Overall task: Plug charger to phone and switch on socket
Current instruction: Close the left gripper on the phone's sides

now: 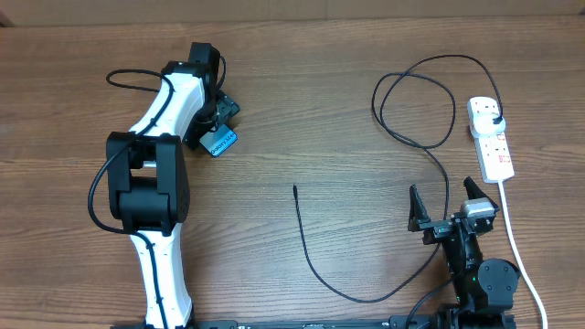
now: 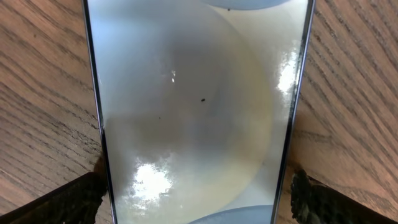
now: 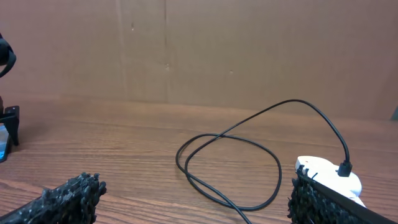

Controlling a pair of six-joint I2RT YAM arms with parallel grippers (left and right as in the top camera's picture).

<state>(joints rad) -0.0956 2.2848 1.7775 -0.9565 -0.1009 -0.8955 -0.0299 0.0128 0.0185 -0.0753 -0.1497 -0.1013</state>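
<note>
**A:** Three pieces matter here. Where is the phone point(image 1: 220, 143)?

**B:** Flat on the bench point(image 1: 320, 82), left and toward the far side. Its lit screen faces up and it pokes out from under the left tool point(image 2: 196, 199).

**A:** Does that tool have hold of it?

**B:** Its two fingers point(image 2: 68, 202) straddle the phone, one just beside each long edge. I cannot tell from the wrist view whether the pads actually press on it.

**A:** And the charger point(image 1: 294, 189)?

**B:** Its slim connector tip lies loose near the middle of the bench, well apart from the phone. From there the black cable runs toward the near side, curves right and climbs past the right tool point(image 1: 443, 196). It makes a loop at the far right and ends in a black plug point(image 1: 494, 120) seated in a white charger block at the far end of the socket point(image 1: 494, 153).

**A:** The socket itself?

**B:** It is a white strip lying at the far right, with its thick white cord point(image 1: 521, 256) trailing toward the near edge.

**A:** Right tool?

**B:** Spread wide and holding nothing, at the near right. Seen from overhead, the cable passes between its fingers.
</note>
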